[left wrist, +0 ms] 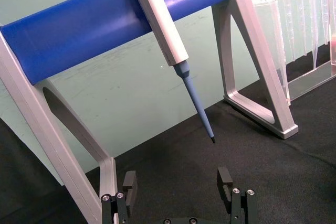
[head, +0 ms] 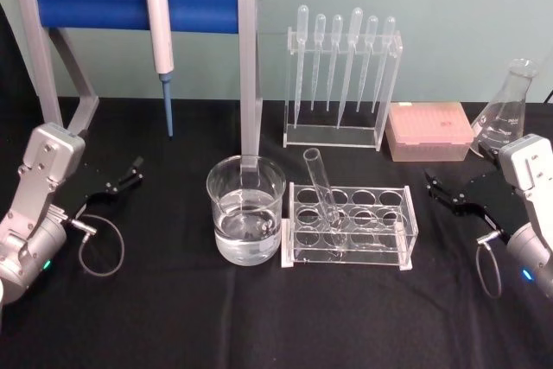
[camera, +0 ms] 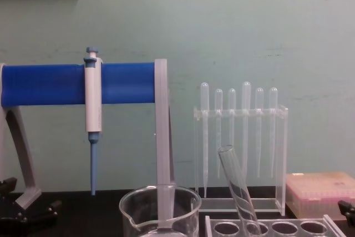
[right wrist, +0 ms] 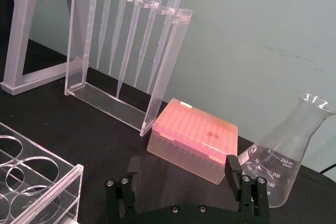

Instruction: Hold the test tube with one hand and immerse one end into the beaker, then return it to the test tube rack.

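Starting the reach: neither hand has the test tube [head: 322, 188] yet. It sits in the clear rack [head: 408, 224] at mid-bench, towards the front edge, with the beaker [head: 226, 213] just beside the rack's left end. The left hand [head: 121, 180] hangs near the bench's left edge with its fingers spread and nothing between them. The right hand [head: 441, 189] hangs near the right edge, also spread and empty, and it looks the closer one, so use that.

Come in over the rack and set the fingers across the tube on the bare length below the rim. Match the lean before you close. Pull up along the tube's own line, or you probably lever the rack.

The tube's long axis is steep but tilted. Its open rim points up and leans towards the beaker and the bench's left edge. Its rounded end is down in a hole near the rack's left end.
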